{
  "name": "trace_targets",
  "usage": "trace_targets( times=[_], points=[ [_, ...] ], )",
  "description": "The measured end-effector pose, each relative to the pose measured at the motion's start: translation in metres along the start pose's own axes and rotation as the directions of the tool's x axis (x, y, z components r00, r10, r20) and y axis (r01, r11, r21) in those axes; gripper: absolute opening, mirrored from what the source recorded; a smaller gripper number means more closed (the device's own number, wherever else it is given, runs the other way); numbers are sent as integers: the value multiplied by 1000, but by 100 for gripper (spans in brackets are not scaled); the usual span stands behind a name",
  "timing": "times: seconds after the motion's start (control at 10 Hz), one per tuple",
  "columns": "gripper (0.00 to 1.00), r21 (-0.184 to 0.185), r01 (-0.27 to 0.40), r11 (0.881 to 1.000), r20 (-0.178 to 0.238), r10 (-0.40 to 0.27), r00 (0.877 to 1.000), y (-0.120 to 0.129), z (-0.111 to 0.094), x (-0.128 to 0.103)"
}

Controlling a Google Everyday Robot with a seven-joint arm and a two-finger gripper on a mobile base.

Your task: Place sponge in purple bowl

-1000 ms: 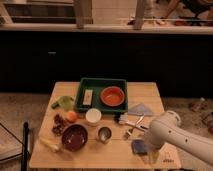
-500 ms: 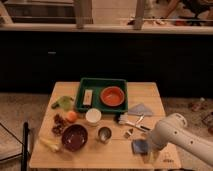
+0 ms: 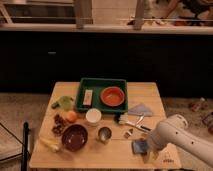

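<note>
The sponge (image 3: 139,146) is a small blue-grey pad lying on the wooden table (image 3: 115,155) near its front right. The purple bowl (image 3: 75,137) stands at the front left, dark and glossy inside, with nothing visible in it. My white arm (image 3: 177,139) comes in from the right. My gripper (image 3: 148,150) is at the arm's end, right at the sponge's right edge, low over the table. The arm's bulk covers most of the gripper.
A green tray (image 3: 97,83) at the back holds an orange bowl (image 3: 112,96) and a small block (image 3: 88,97). A white cup (image 3: 93,116), metal cup (image 3: 104,134), orange fruit (image 3: 72,116), pale folded cloth (image 3: 140,109) and utensils (image 3: 132,122) lie between.
My arm has shifted slightly to the right and settled by the sponge. The sponge and the bowls have not moved.
</note>
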Motion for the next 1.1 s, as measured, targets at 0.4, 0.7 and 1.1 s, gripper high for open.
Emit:
trace_targets(
  times=[0.4,0.7,1.1],
  points=[
    [56,-7,32,999,1,-32,999,-1,3,-5],
    [25,-9,42,999,3,-42,999,-2,3,-4],
    [0,7,70,998,12,-70,997,-5,-10,-7]
  ],
)
